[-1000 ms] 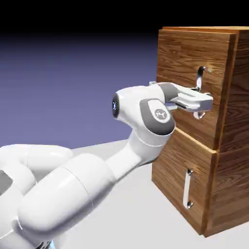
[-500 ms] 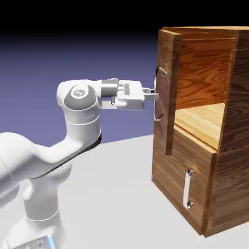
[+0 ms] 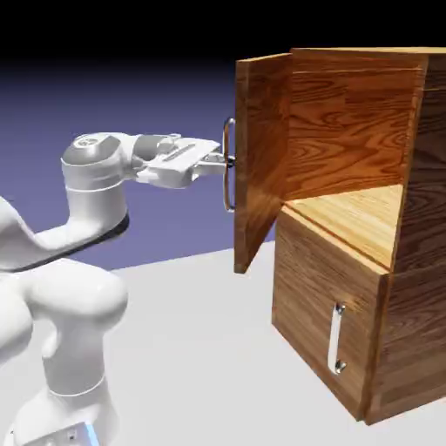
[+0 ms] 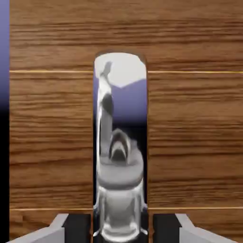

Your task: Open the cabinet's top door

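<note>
Exterior view: cabinet (image 3: 366,261) at right on the grey table (image 3: 200,348). Top door (image 3: 260,157) swung wide open, hinged along its far edge, free edge out toward the left, the upper compartment bare to its wood shelf. Handle (image 3: 228,165) on the door's outer face, a vertical silver bar. Arm (image 3: 91,187) reaching level from the left, gripper (image 3: 225,162) at the handle's middle, jaws clenched around the bar. Lower door (image 3: 327,327) flat and closed, short handle (image 3: 334,338) upright on it.

Hand view: filled almost wholly with wood grain (image 4: 194,133) of the top door, thin pale seams running across near top and bottom. Handle (image 4: 119,152) large down the middle, mirror-bright, reflecting the violet backdrop and the hand itself. Fingertips (image 4: 57,230) grey at the bottom edge, one on each side of the bar, pressed against it. Strip of blue backdrop (image 4: 4,57) down the left edge.
</note>
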You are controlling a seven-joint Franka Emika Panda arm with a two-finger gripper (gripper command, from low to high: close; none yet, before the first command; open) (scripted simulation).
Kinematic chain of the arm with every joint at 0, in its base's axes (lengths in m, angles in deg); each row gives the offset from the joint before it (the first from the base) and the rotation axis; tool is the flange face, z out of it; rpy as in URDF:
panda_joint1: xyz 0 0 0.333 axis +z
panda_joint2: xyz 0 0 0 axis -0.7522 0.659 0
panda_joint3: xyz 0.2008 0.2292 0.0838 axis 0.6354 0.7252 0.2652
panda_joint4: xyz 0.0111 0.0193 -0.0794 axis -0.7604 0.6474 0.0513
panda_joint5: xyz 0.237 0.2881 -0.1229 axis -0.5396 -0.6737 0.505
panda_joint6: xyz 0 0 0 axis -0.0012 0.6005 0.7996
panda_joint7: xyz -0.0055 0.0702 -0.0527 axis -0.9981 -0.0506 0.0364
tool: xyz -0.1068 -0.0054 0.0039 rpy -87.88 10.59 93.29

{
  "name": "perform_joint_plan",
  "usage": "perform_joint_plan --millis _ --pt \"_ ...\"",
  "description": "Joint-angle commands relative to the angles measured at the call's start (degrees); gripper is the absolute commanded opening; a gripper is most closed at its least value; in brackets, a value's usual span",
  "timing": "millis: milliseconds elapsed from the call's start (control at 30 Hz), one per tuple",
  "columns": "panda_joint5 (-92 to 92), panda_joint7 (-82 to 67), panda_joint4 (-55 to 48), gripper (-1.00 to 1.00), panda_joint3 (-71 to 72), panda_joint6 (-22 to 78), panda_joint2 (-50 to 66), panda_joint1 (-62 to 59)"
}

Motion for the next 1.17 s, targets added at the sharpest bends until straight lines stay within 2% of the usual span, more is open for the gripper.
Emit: perform_joint_plan --millis 0,433,1100,1133 --pt "-2.0 0.8 -0.4 -1.0 2.1 1.4 1.2 0.2" --pt "-27.4 13.5 -13.8 -1.0 27.6 22.1 25.3 -4.7" --pt "-45.7 34.7 -51.4 -1.0 58.6 58.1 66.8 -30.4" --pt "-45.7 34.7 -51.4 1.0 58.6 58.1 66.8 -30.4"
